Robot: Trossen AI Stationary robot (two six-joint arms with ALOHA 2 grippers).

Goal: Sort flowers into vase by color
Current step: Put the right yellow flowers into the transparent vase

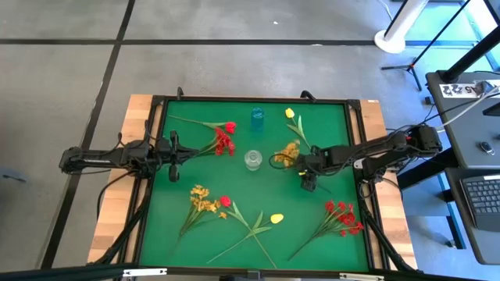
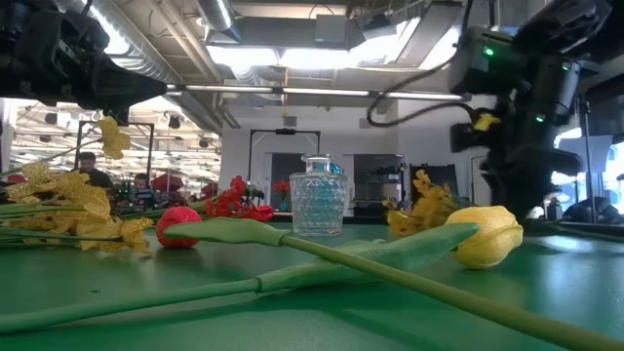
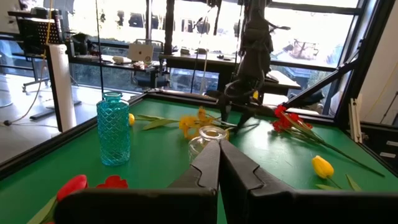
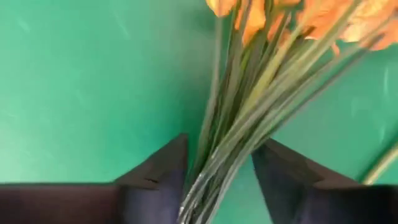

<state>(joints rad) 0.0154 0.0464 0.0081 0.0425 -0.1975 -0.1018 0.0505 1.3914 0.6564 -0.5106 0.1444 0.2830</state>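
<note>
The right end effector [image 4: 219, 168] sits low over the green desk [image 1: 172, 218], right of the clear glass vase [image 1: 252, 159]. Its fingers stand slightly parted around the stems of the yellow-orange sprig [image 4: 249, 93], which run between them; contact cannot be confirmed. The left end effector [image 3: 219, 168], fingers pressed together and empty, hovers left of the clear vase, beside a red sprig [image 1: 224, 140]. A blue vase [image 1: 257, 119] stands behind. Other flowers lie along the front: a second yellow-orange sprig [image 1: 201, 199], a red cluster [image 1: 341, 216], a yellow bud [image 1: 276, 218].

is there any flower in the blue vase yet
No, the left wrist view shows the blue vase standing upright on the green mat with nothing rising out of its mouth.
</note>
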